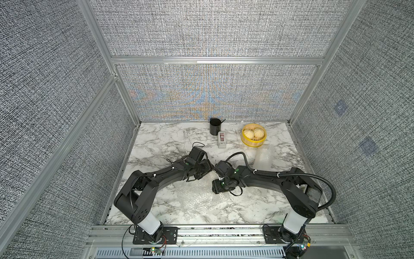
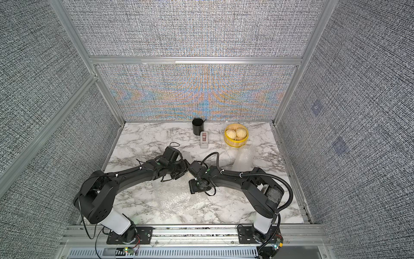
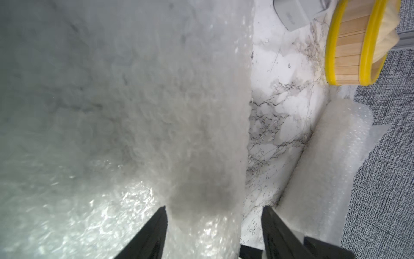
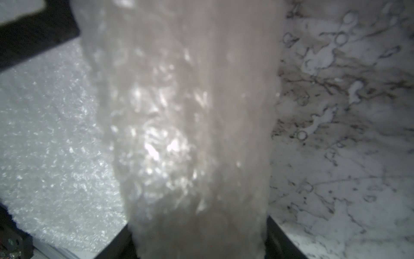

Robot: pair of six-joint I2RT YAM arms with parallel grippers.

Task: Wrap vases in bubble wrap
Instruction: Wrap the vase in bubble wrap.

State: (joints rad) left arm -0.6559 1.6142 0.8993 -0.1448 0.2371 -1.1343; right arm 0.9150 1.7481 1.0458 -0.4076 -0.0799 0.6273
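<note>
Near centre on the marble table [image 1: 156, 139], bubble wrap [image 1: 197, 197] lies flat and runs up to a roll [image 4: 190, 112] at its far edge. I see my right gripper [image 4: 199, 220] clamped on that roll. My left gripper [image 3: 214, 208] straddles it, one finger touching, the other clear. What is inside the roll I cannot tell. Far right lies a second roll [image 1: 264, 157], with a yellow basket [image 1: 253, 143] just beyond.

**Even light above, blur up close**

Bright and even from overhead in both top views; soft shadows on the marble tabletop [image 1: 156, 143], rainbow moiré across the back wall [image 1: 208, 94]. In the wrist views, blurred bubble wrap [image 4: 190, 112] with white glare spots.
</note>
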